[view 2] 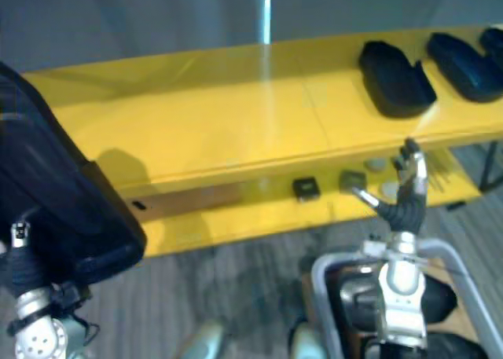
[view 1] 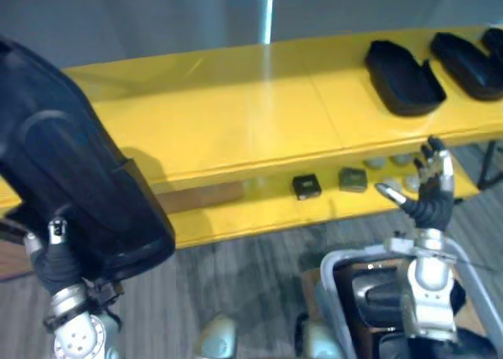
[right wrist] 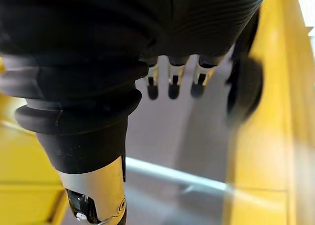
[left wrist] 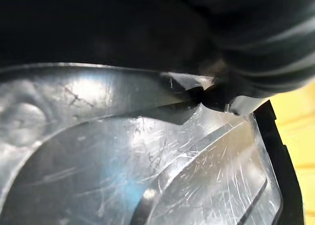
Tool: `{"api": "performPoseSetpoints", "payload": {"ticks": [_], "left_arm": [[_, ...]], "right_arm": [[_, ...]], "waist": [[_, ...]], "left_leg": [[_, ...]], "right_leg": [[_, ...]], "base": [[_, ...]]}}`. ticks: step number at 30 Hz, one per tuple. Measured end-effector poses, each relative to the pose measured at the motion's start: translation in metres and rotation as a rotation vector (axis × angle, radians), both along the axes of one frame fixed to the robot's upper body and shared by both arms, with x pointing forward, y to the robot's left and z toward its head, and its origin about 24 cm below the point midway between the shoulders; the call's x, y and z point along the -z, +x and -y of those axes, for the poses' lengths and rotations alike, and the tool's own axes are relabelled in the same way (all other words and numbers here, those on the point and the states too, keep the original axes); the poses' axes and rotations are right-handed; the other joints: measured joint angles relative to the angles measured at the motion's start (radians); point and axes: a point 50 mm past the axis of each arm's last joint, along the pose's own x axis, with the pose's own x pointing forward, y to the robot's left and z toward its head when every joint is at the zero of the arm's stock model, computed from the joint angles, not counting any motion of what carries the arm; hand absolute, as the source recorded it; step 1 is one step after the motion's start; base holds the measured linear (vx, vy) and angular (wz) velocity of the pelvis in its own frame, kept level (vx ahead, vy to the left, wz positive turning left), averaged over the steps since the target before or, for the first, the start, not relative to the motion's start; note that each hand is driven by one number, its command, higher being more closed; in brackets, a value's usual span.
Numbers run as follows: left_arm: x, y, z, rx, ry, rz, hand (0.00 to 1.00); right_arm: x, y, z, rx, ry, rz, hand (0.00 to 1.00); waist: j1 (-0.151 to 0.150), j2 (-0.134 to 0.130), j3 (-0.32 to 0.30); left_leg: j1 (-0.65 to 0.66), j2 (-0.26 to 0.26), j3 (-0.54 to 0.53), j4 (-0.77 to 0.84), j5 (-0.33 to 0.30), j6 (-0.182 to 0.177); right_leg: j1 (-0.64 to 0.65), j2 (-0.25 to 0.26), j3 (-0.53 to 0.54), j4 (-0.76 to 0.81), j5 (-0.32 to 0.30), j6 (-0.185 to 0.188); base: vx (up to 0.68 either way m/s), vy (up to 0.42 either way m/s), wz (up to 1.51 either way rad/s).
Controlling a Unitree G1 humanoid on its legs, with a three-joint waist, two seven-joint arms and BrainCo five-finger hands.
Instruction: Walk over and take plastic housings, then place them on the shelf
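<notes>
1. The left arm carries a large black housing [view 1: 75,163] at the near left. It is tilted, with its far end over the yellow shelf [view 1: 236,115].
2. The left hand [view 1: 49,266] grips the left edge of this housing near its near end. Its grip is nearly closed. The left wrist view looks into the housing's glossy, scratched inner face, right against the hand's dark cover.
3. The right hand [view 1: 431,188] is raised with straight, spread fingers and holds nothing. It stands in front of the shelf's lower board, near its right end.
4. Other black housings [view 1: 401,78] lie on the shelf's top board at the far right, side by side and well apart from the one being carried.
5. On the lower board sit two small dark blocks [view 1: 306,186], just beside each other. To their right are what look like pale round pieces [view 1: 376,163], too blurred to identify.
6. A grey-framed bin [view 1: 324,284] stands below the right hand, on the floor side of the shelf, with dark parts inside.
</notes>
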Motion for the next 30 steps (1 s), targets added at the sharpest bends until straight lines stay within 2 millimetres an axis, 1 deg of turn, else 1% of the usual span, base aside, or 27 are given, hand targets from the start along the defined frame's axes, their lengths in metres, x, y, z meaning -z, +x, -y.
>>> {"api": "performPoseSetpoints", "payload": {"ticks": [1,3,5,8,9,11,14,17,23,24,27,30], "left_arm": [[-0.007,0.007,0.002,0.009,-0.003,0.044,1.0],[-0.013,0.015,0.003,0.002,-0.012,0.086,1.0],[-0.017,0.018,0.003,-0.006,-0.019,0.111,1.0],[-0.011,0.021,0.0,-0.025,-0.022,0.082,1.0],[-0.009,0.021,-0.001,-0.022,-0.014,0.062,1.0],[-0.005,0.018,-0.002,-0.031,-0.007,0.036,1.0],[-0.002,0.014,-0.003,-0.038,-0.006,0.014,1.0],[0.0,0.014,-0.001,-0.029,-0.008,0.005,1.0],[0.001,0.014,0.002,-0.023,0.016,-0.009,1.0],[0.002,0.014,0.003,-0.018,0.016,-0.013,1.0],[0.006,0.013,0.007,0.008,0.014,-0.036,1.0],[0.007,0.014,0.01,0.035,0.019,-0.042,1.0]], "right_arm": [[-0.002,-0.001,0.004,0.016,-0.004,0.006,0.0],[-0.002,-0.001,0.005,0.023,0.001,0.008,0.0],[-0.003,-0.001,0.004,0.022,0.001,0.02,0.0],[-0.001,-0.002,0.003,0.023,0.026,0.025,0.0],[0.0,-0.004,0.003,0.031,0.041,0.036,0.0],[0.003,-0.006,0.002,0.032,0.073,0.041,0.0],[0.007,-0.007,-0.001,0.028,0.099,0.042,0.0],[0.009,-0.008,-0.002,0.03,0.11,0.041,0.0],[0.009,-0.007,-0.007,0.006,0.108,0.05,0.0],[0.01,-0.007,-0.008,0.003,0.108,0.049,0.0],[0.016,-0.008,-0.011,-0.006,0.117,0.023,0.0],[0.02,-0.008,-0.01,-0.003,0.129,0.005,0.0]], "waist": [[-0.014,0.016,0.011],[-0.022,0.015,0.018],[-0.028,0.007,0.025],[-0.04,-0.02,0.042],[-0.04,-0.03,0.042],[-0.04,-0.036,0.042],[-0.037,-0.035,0.041],[-0.04,-0.035,0.041],[-0.04,-0.036,0.037],[-0.041,-0.035,0.033],[-0.039,-0.036,-0.015],[-0.04,-0.039,-0.024]], "left_leg": [[-0.002,0.021,0.053,-0.03,0.024,-0.015],[0.0,0.02,0.088,-0.065,0.067,-0.024],[-0.001,0.01,0.096,-0.075,0.074,-0.021],[0.025,-0.007,0.097,-0.075,0.072,-0.016],[0.031,-0.014,0.098,-0.075,0.071,-0.012],[0.034,-0.023,0.103,-0.075,0.073,-0.007],[0.034,-0.031,0.118,-0.075,0.075,0.003],[0.039,-0.039,0.118,-0.074,0.076,0.005],[0.05,-0.051,0.117,-0.081,0.08,0.012],[0.053,-0.054,0.116,-0.086,0.081,0.014],[0.052,-0.061,0.115,-0.101,0.089,0.023],[0.071,-0.067,0.118,-0.106,0.095,0.028]], "right_leg": [[0.012,-0.008,-0.036,-0.012,0.002,-0.004],[0.016,-0.027,-0.05,-0.021,0.005,-0.01],[0.031,-0.036,-0.051,-0.044,0.007,-0.012],[0.084,-0.047,-0.058,-0.081,0.016,-0.002],[0.092,-0.055,-0.059,-0.087,0.019,0.002],[0.11,-0.064,-0.063,-0.106,0.028,0.01],[0.129,-0.067,-0.067,-0.138,0.047,0.013],[0.155,-0.07,-0.07,-0.172,0.063,0.018],[0.179,-0.083,-0.08,-0.19,0.072,0.026],[0.183,-0.085,-0.082,-0.194,0.072,0.026],[0.193,-0.091,-0.096,-0.219,0.084,0.021],[0.225,-0.101,-0.1,-0.23,0.085,0.019]], "base": [[0.04,-0.132,0.87],[-0.02,-0.021,0.47],[-0.02,0.038,0.14],[0.0,0.088,0.08],[0.01,0.082,0.11],[0.0,0.073,0.11],[0.0,0.054,0.06],[0.0,0.058,0.04],[-0.01,0.028,0.06],[0.0,0.022,0.12],[0.03,0.022,0.12],[0.02,0.032,0.16]]}}
